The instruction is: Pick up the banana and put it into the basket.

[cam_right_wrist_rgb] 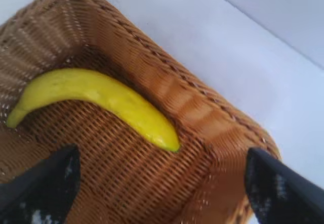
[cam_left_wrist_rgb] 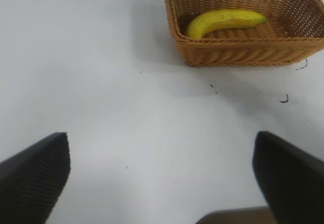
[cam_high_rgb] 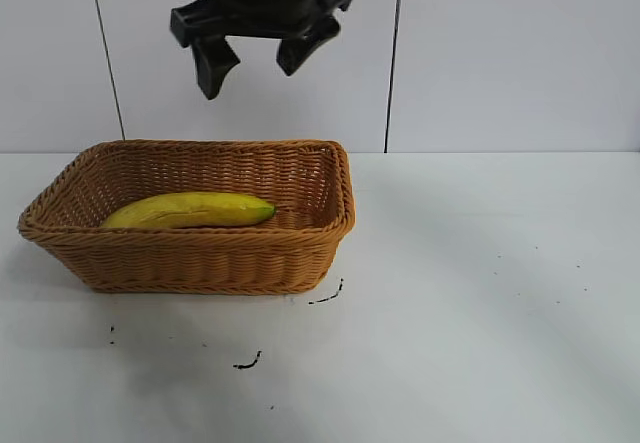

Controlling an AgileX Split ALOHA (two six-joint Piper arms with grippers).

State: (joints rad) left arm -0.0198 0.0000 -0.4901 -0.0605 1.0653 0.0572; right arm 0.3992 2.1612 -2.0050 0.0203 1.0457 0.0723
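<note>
in the basket (cam_high_rgb: 200, 263) lies the banana (cam_high_rgb: 190, 209)

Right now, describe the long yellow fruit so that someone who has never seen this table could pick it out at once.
On the white table stands a rectangular tan woven wicker basket. On its floor lies the gently curved yellow banana with a greenish tip. It is the only thing in the basket and the only yellow thing in sight.

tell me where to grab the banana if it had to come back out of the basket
Probably the banana's thick middle, coming straight down from above: the basket's walls block a sideways approach. It lies flat on the basket floor, lengthwise, so the fingers should straddle its narrow width. The right gripper hangs open above the basket.
</note>
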